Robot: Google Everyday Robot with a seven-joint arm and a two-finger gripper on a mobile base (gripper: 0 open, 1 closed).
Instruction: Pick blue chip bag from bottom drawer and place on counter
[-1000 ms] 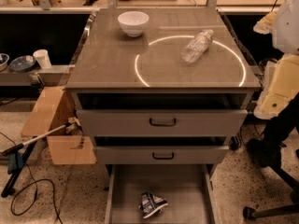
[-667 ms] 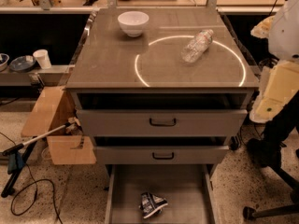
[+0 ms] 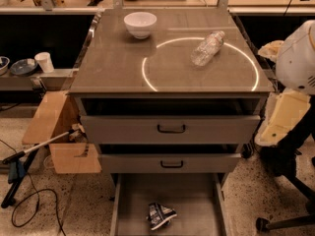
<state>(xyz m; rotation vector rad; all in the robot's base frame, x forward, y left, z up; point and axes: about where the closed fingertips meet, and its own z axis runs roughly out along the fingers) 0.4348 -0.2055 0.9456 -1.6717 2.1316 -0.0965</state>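
A cardboard box (image 3: 51,127) sits on the speckled floor (image 3: 83,205) beside a low shelf (image 3: 49,76) holding a white cup (image 3: 45,62).

Counter (image 3: 118,68) with a glowing white ring
A white bowl (image 3: 140,23) and a clear bottle (image 3: 207,48) rest on it; the gripper (image 3: 279,157) hangs low to its right

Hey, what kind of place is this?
Probably a robotics lab mocked up as a kitchen: a bowl and a glowing ring on the counter, and a robot arm at right. The gripper is in view.
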